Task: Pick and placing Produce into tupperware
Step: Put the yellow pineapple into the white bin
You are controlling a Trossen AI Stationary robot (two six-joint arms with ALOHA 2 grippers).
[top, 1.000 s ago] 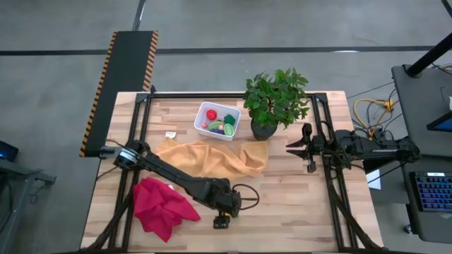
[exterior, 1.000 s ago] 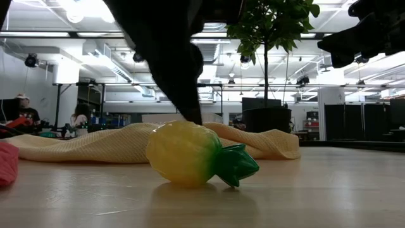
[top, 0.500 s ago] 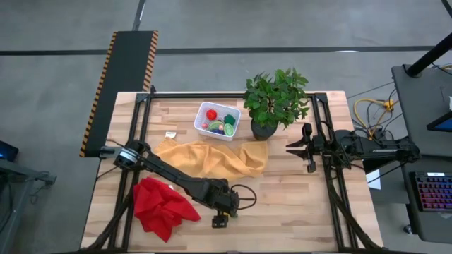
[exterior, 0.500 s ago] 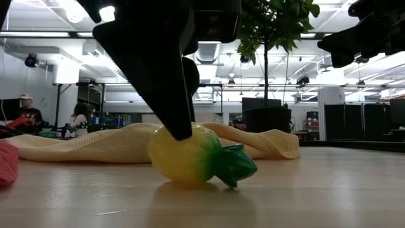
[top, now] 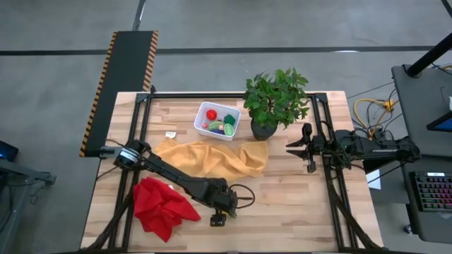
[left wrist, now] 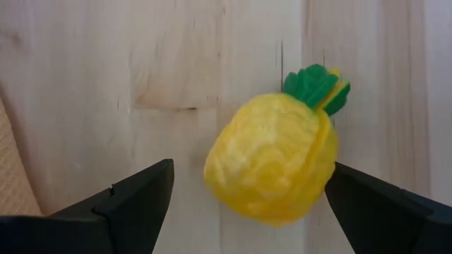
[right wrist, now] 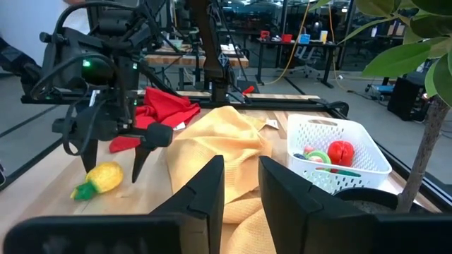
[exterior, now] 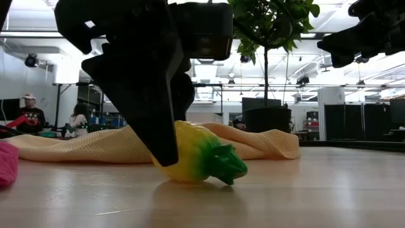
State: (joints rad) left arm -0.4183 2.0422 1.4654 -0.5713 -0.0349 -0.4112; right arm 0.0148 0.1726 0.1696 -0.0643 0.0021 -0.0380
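Note:
A toy pineapple (left wrist: 272, 166), yellow with green leaves, lies on its side on the bare wood near the table's near edge (exterior: 196, 155). My left gripper (top: 219, 215) stands over it, open, with one finger on each side of the yellow body (left wrist: 248, 169). The white dotted bin (top: 201, 113) sits at the far side and holds red, green and other small produce (top: 220, 123). My right gripper (top: 296, 147) hangs above the table's right part, near the plant pot. Its fingertips stand a narrow gap apart (right wrist: 241, 183) and hold nothing. My left gripper comes from above, pointing down, its open fingers astride the pineapple's yellow body. One fingertip (left wrist: 339, 176) stands right at the body's side below the leaves (left wrist: 326, 159). Whether it touches, I cannot tell. The pineapple rests on the table.
A yellow cloth (top: 212, 159) lies crumpled between the pineapple and the bin, and a red cloth (top: 162, 204) lies left of my left gripper. A leafy potted plant (top: 274, 99) stands right of the bin. People (exterior: 28, 114) sit in the room beyond the table.
My left gripper has come down over the pineapple and shifted slightly toward the table's near edge, until its fingers reach down beside the fruit. The pineapple has turned a little on the table, and its leaf end has swung in.

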